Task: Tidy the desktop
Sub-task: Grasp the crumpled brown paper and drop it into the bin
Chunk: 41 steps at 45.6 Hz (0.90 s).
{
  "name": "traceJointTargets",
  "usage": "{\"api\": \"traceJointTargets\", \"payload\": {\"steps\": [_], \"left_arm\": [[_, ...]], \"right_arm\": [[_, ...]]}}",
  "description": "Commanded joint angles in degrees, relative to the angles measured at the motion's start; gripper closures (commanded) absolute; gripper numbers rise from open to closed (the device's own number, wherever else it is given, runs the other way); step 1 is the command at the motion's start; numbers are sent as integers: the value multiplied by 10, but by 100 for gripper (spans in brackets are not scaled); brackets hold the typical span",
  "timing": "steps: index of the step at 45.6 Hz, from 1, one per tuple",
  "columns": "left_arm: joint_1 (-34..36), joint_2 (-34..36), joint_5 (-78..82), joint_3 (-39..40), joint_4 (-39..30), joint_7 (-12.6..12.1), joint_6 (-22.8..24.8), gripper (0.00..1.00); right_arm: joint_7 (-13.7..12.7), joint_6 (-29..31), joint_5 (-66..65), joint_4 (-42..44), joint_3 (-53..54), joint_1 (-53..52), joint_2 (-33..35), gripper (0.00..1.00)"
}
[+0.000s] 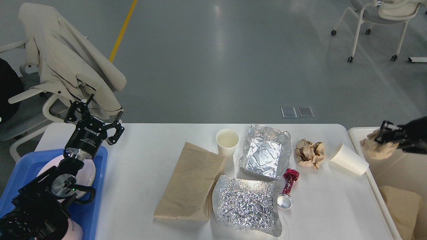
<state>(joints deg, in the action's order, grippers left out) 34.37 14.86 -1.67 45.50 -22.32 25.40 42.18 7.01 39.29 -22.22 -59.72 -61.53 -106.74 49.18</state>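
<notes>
The white desktop (150, 140) holds a flat brown paper bag (193, 181), an upright paper cup (228, 141), a foil tray (265, 151), a crumpled foil tray (245, 206), a crushed red can (288, 186), a crumpled brown paper ball (310, 153) and a tipped paper cup (348, 159). My right gripper (383, 133) is shut on a crumpled brown paper wad (375, 150) and holds it in the air over the cream bin (370, 173). My left gripper (95, 118) is open and empty above the table's back left corner.
A blue tray (96, 200) with a white plate (88, 173) sits at the left, under my left arm. Brown paper (402, 206) lies in the cream bin. A chair with a beige coat (66, 60) stands behind the left corner.
</notes>
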Motion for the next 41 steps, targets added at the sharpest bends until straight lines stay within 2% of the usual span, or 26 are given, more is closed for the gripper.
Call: {"api": "traceJointTargets", "payload": {"steps": [1, 5, 8, 13, 17, 20, 21, 29, 35, 38, 41], "left_arm": [[-1, 0, 0, 0, 0, 0, 0, 0], [-1, 0, 0, 0, 0, 0, 0, 0], [-1, 0, 0, -1, 0, 0, 0, 0], [0, 0, 0, 0, 0, 0, 0, 0], [0, 0, 0, 0, 0, 1, 0, 0], [0, 0, 0, -1, 0, 1, 0, 0], [0, 0, 0, -1, 0, 0, 0, 0], [0, 0, 0, -1, 0, 0, 0, 0], [0, 0, 0, -1, 0, 1, 0, 0], [0, 0, 0, -1, 0, 1, 0, 0], [-1, 0, 0, -1, 0, 1, 0, 0]], "right_arm": [[2, 157, -87, -12, -7, -235, 20, 100], [5, 157, -132, -30, -4, -352, 14, 100], [6, 157, -148, -55, -5, -400, 8, 100], [5, 157, -177, -71, -10, -407, 4, 100], [5, 157, -226, -47, -8, -358, 9, 100], [5, 157, -247, -1, -7, -278, 26, 100], [5, 141, -251, 20, -8, -245, 33, 100], [21, -134, -248, 209, -3, 123, 27, 100], [28, -295, -171, 346, 42, 421, -55, 100], [27, -332, -86, 417, 71, 560, -99, 100], [27, -337, -17, 491, 83, 651, -151, 100]]}}
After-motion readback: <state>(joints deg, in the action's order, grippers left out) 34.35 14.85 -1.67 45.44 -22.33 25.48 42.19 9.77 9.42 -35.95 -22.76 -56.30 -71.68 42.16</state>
